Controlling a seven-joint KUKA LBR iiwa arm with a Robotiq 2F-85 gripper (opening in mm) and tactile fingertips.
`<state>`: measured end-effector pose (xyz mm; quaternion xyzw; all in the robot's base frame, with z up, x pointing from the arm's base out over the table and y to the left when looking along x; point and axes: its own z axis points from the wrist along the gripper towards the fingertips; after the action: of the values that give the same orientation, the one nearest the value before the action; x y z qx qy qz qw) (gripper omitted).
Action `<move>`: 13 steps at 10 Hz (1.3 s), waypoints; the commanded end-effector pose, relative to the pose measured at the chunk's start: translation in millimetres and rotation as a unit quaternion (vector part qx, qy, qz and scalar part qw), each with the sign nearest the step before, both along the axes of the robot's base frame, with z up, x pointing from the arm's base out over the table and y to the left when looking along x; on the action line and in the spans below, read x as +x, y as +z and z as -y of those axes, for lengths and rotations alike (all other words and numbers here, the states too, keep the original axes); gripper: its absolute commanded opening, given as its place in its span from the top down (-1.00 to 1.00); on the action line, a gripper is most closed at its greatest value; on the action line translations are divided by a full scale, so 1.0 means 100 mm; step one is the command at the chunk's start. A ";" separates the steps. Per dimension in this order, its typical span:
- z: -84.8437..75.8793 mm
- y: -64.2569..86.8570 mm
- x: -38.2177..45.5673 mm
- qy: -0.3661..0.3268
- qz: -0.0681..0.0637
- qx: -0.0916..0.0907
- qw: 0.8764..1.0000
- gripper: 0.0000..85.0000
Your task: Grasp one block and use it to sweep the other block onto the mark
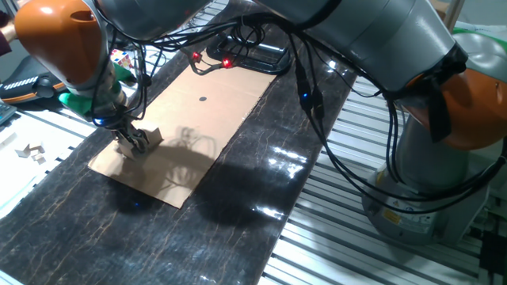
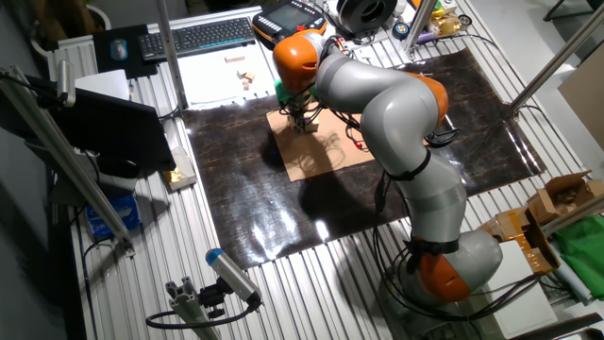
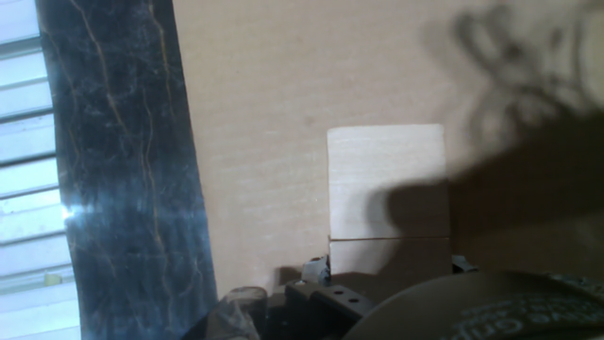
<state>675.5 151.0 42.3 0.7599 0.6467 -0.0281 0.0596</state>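
Note:
In the hand view two pale wooden blocks lie end to end on the tan cardboard (image 3: 264, 142). The near block (image 3: 389, 253) sits between my fingers, and my gripper (image 3: 389, 268) is shut on it. The far block (image 3: 387, 179) touches its front face, partly in shadow. From one fixed view, my gripper (image 1: 133, 144) stands low at the cardboard's near left corner, with a block (image 1: 152, 135) just beside it. The mark (image 1: 203, 100), a tiny black dot, lies farther up the cardboard (image 1: 198, 127), well away from the blocks. In the other fixed view my gripper (image 2: 304, 119) is at the cardboard's far edge.
The cardboard rests on a dark marbled mat (image 1: 261, 182). Black cables with red lights (image 1: 226, 62) lie past the cardboard's far end. Small wooden pieces (image 1: 32, 150) sit on the slatted table to the left. The arm's base (image 1: 428, 182) stands at the right.

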 end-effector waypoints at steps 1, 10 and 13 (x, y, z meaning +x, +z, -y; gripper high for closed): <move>0.01 0.01 0.000 0.001 0.000 0.000 1.000 0.98; 0.07 0.01 -0.008 0.004 -0.001 0.003 1.000 0.98; 0.08 -0.01 -0.012 0.004 -0.001 0.006 1.000 0.98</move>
<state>674.4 142.6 42.2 0.7577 0.6499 -0.0246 0.0545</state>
